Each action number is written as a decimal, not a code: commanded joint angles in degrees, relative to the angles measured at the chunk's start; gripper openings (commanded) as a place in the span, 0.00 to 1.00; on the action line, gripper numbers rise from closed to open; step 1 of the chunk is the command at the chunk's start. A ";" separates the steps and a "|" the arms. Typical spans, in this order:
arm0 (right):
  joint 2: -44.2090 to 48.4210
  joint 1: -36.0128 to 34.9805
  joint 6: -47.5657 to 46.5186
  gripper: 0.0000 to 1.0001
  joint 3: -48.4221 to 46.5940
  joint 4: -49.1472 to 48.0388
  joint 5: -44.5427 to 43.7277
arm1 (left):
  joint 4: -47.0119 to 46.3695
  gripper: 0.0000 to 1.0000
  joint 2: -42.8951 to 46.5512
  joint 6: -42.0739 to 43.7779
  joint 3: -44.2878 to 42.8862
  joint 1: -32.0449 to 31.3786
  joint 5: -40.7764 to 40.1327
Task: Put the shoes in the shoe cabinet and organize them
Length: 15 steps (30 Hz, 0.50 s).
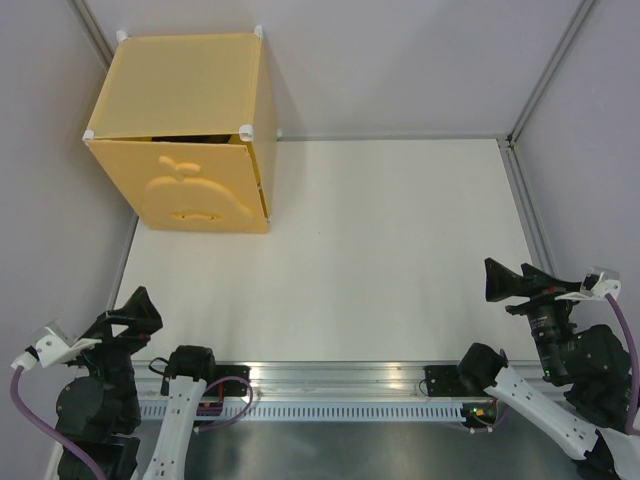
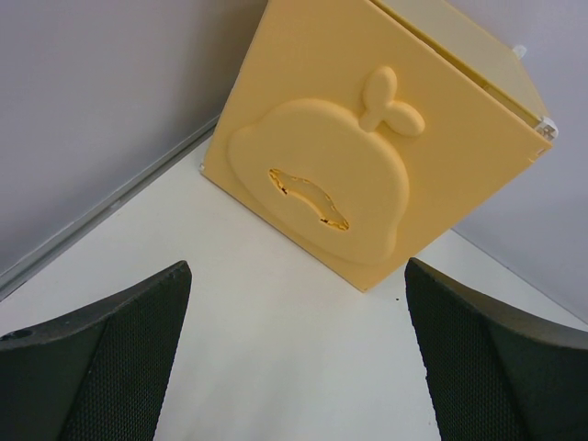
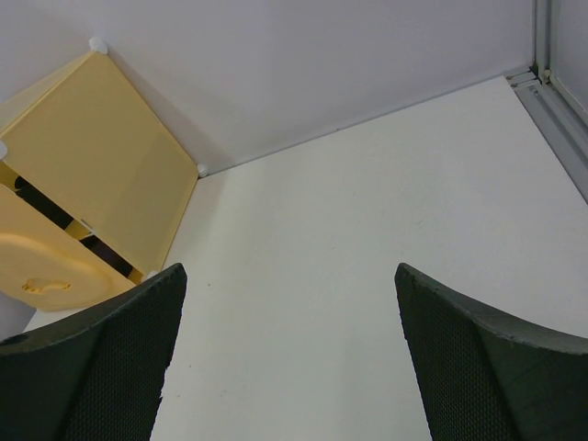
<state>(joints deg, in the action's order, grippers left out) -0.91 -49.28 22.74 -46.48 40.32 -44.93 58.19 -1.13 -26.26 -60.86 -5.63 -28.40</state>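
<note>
**cabinet in the far left corner, both arms back at the near edge**

the table (image 1: 380, 250) is a plain white sheet, matte and unmarked apart from a few faint specks. pale grey walls (image 1: 400, 60) close it in at the back and on both sides, with slanted aluminium frame posts (image 1: 545, 70) in the corners. an aluminium rail (image 1: 330, 372) runs along the near edge where the arm bases are bolted.

the shoe cabinet (image 1: 190, 95) stands upright on the table in the far left corner, close to the back and left walls. its door (image 1: 200, 190) faces the arms and bears a raised apple shape (image 2: 317, 175). the door leans slightly ajar at the top, leaving a narrow dark slit beneath the roof panel. the slit is too thin to show whether the shoes lie inside. white connectors (image 1: 246, 130) cap the cabinet's corners.

the left gripper (image 2: 296, 276) hangs at the near left with its jaws spread wide and nothing between them, pointed at the door. the right gripper (image 3: 290, 276) sits at the near right, well apart from the cabinet, jaws likewise wide and holding nothing
</note>
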 commanded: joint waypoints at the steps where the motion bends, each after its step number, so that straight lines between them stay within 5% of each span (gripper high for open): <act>1: 0.29 -0.12 0.20 0.98 0.25 -0.59 -0.60 | 0.17 1.00 0.60 -1.42 -1.37 -0.35 -2.71; 15: -0.76 -0.12 0.11 0.98 0.16 -0.76 -0.51 | 0.08 1.00 0.60 -2.30 -0.66 -0.88 -2.97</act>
<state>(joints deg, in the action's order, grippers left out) -0.97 -49.28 22.76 -46.33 40.32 -44.93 58.22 -0.95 -27.09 -61.34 -6.24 -30.06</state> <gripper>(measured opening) 0.979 0.995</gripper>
